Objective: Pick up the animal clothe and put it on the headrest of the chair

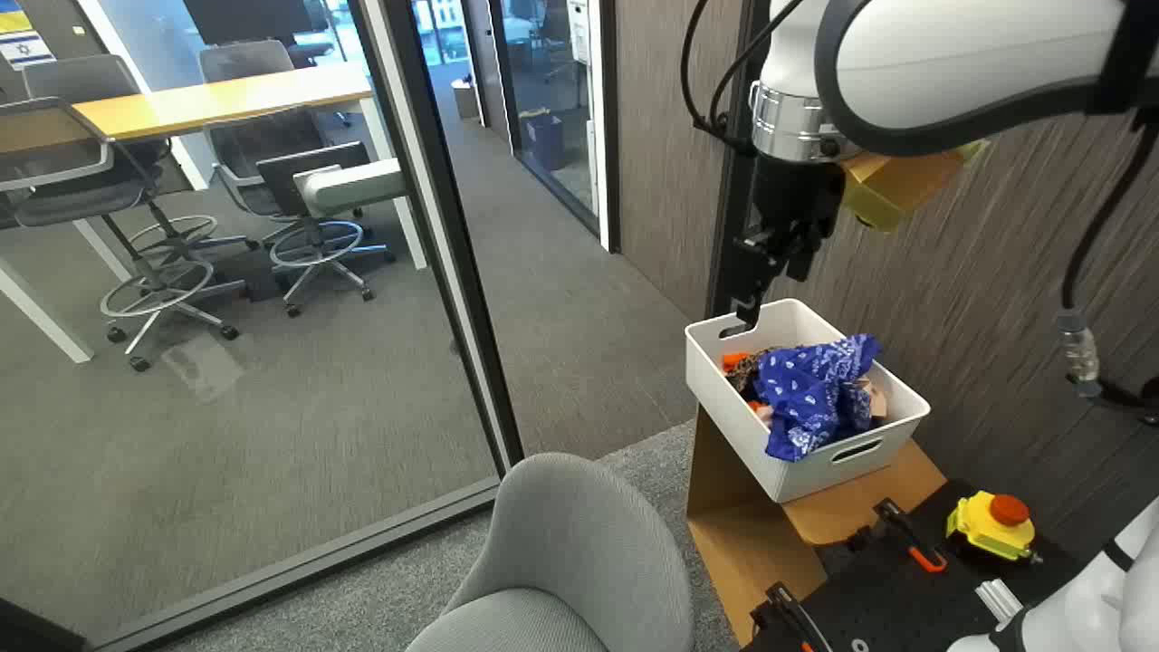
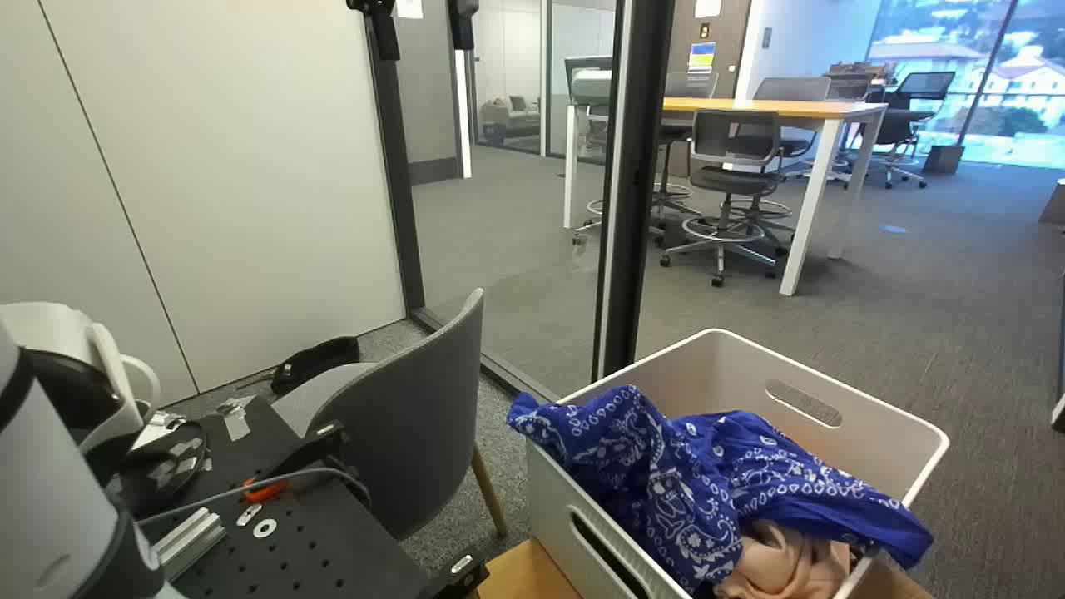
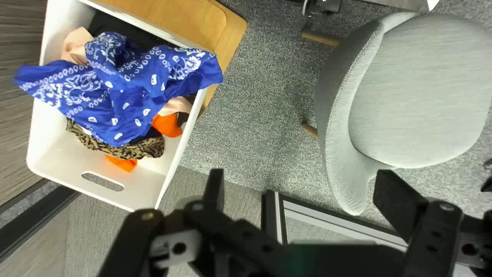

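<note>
A tan-and-black animal-print cloth [image 3: 115, 149] lies in the white box [image 3: 54, 157], partly covered by a blue bandana [image 3: 127, 96]. A small part of the cloth [image 1: 744, 373] shows in an exterior view [image 1: 810, 389] beside the bandana; in an exterior view with the bandana [image 2: 682, 474] large in front, it is hidden. The grey chair [image 3: 340, 115] shows its curved backrest in the wrist view and both exterior views [image 1: 589, 534] [image 2: 416, 416]. My gripper [image 3: 300, 173] is open and empty, in the air above the floor between box and chair. Its fingertips [image 2: 426, 47] show at an exterior view's top edge.
The box stands on a wooden stand [image 1: 742, 543] by a dark wood wall [image 1: 951, 299]. Orange and beige cloths [image 3: 167, 125] lie in it too. A black-framed glass wall [image 1: 453, 244] runs behind the chair. A yellow emergency stop [image 1: 991, 525] sits on a black board [image 2: 349, 532].
</note>
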